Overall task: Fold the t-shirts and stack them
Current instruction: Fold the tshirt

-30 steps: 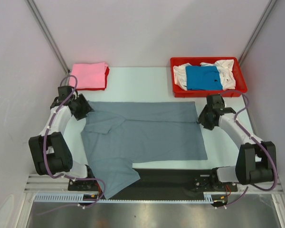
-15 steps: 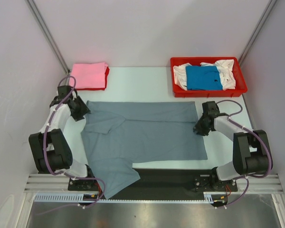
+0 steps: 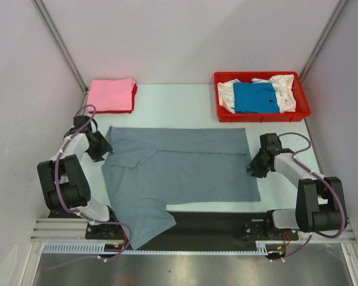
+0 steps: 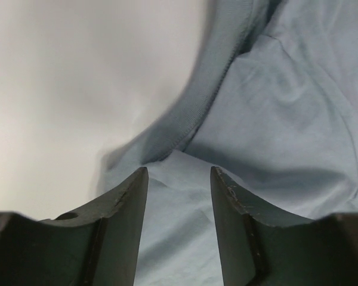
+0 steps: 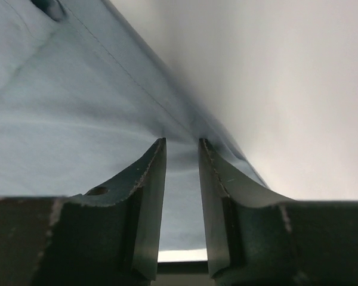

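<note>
The pale worktop (image 3: 179,104) carries the slate grey t-shirt (image 3: 185,164) spread flat across its middle, collar end toward the left arm and hem toward the right, with one sleeve (image 3: 140,223) draped over the near edge onto the dark strip. The step in hand looks like taking hold of both ends for a fold. To do it well, each claw should bite only the cloth layers it means to carry and both should lift together, level, so the body does not skew or drag the hanging sleeve into a crease. The left claw (image 3: 104,149) sits at the far left shoulder. Its wrist view shows the jaws standing moderately wide around a raised ridge of cloth by the stitched sleeve seam, not yet pinching it, so it should go a little deeper before it clamps. The right claw (image 3: 255,168) is at the right hem with its jaws narrow. Its wrist view shows the stitched edge drawn up to the tips, but I cannot tell whether the cloth is actually gripped, so a small test lift would be wise. At the far right corner stands the red tray (image 3: 256,117), holding a crumpled white t-shirt (image 3: 284,86) with a bright blue t-shirt (image 3: 253,97) lying on top of it, both unfolded. At the far left corner, in no container, a folded pink t-shirt (image 3: 110,94) rests on a folded red t-shirt (image 3: 119,111), the stack to be added to.
</note>
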Available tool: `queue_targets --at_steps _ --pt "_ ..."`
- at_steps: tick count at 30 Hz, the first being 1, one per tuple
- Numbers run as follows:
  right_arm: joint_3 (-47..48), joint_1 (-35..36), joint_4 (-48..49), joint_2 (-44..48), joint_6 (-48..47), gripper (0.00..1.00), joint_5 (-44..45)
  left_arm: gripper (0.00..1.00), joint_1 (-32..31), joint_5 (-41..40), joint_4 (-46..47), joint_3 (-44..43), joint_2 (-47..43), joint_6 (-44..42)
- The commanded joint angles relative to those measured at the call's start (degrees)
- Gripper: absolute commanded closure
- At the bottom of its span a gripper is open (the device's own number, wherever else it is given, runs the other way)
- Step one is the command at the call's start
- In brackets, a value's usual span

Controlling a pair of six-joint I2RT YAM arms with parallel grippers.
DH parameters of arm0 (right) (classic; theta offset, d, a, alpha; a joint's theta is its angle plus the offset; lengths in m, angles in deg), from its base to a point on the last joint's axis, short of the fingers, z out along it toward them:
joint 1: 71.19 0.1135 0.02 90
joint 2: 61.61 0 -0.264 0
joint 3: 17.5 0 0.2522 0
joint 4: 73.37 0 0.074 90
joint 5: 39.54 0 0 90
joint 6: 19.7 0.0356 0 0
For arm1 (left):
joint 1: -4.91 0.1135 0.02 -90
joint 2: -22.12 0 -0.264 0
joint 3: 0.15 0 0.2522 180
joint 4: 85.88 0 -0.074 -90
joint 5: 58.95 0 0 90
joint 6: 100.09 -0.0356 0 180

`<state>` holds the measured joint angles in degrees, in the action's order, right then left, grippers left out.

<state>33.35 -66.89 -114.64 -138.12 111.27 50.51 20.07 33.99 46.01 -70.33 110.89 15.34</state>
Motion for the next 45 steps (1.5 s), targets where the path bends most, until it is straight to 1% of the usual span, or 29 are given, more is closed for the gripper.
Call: queue_targets --at_steps 1,4,6,13,15,19,20,22,23,25,26,30,34,40,41,45 --pt "4.3 -0.52 -4.93 -1.97 -6.51 0.66 0.47 0.49 0.93 -0.75 3.14 0.26 1.75 -2.49" --pt "8.53 -0.52 -4.92 -4.87 -9.59 0.64 -3.22 0.52 0.93 0.92 3.59 -0.09 2.98 -2.93" --pt "10.46 -0.52 -5.1 -6.54 -10.56 0.64 -3.31 0.49 1.01 1.72 3.85 0.78 3.07 -2.58" --pt "12.84 -0.6 -3.78 -8.57 -11.79 0.63 -3.83 0.49 1.01 1.98 4.11 1.84 3.95 -2.14" --pt "13.98 -0.6 -3.52 -9.88 -11.97 0.63 -4.36 0.53 1.01 2.42 4.82 1.41 4.65 -2.14" --pt "16.7 -0.78 -2.99 -12.52 -11.27 0.63 -5.41 0.65 0.93 2.86 4.73 0.44 5.1 -1.96" --pt "17.58 -1.04 -2.64 -13.39 -10.83 0.63 -6.37 0.73 1.01 2.86 4.82 0.61 4.66 -1.96" --pt "18.29 -2.36 -1.59 -14.54 -9.34 0.63 -7.7 0.78 0.93 2.77 4.47 0.44 4.22 -1.96" --pt "18.55 -2.71 -1.06 -15.07 -7.76 0.63 -8.66 0.85 0.93 2.95 4.47 0.35 4.04 -1.96" --pt "18.91 -3.85 0.17 -16.74 -6.35 0.61 -9.19 0.93 0.93 3.3 4.2 0.44 3.08 -1.7" --pt "19.08 -3.86 0.78 -17.26 -5.65 0.61 -9.8 0.99 0.93 3.47 4.2 0.7 2.81 -1.61" --pt "20.13 -3.86 2.98 -20.86 -4.94 0.61 -11.21 1.0 0.93 4.62 4.11 0.88 0.71 -0.91" --pt "21.01 -3.86 3.69 -22.45 -3.62 0.62 -12.88 1.0 0.93 5.41 3.68 0.61 -0.35 -0.82" --pt "20.84 -3.86 4.48 -22.37 -1.77 0.62 -12.89 1.0 0.93 6.73 3.23 -0.18 -1.14 -0.56" --pt "20.75 -5.07 4.57 -22.11 -1.6 0.62 -12.63 1.0 0.93 6.73 3.32 -0.18 -1.32 -0.56" --pt "21.37 -5.44 4.39 -21.93 -1.51 0.62 -11.74 0.99 0.93 7.08 2.97 -0.7 -1.67 -0.64"
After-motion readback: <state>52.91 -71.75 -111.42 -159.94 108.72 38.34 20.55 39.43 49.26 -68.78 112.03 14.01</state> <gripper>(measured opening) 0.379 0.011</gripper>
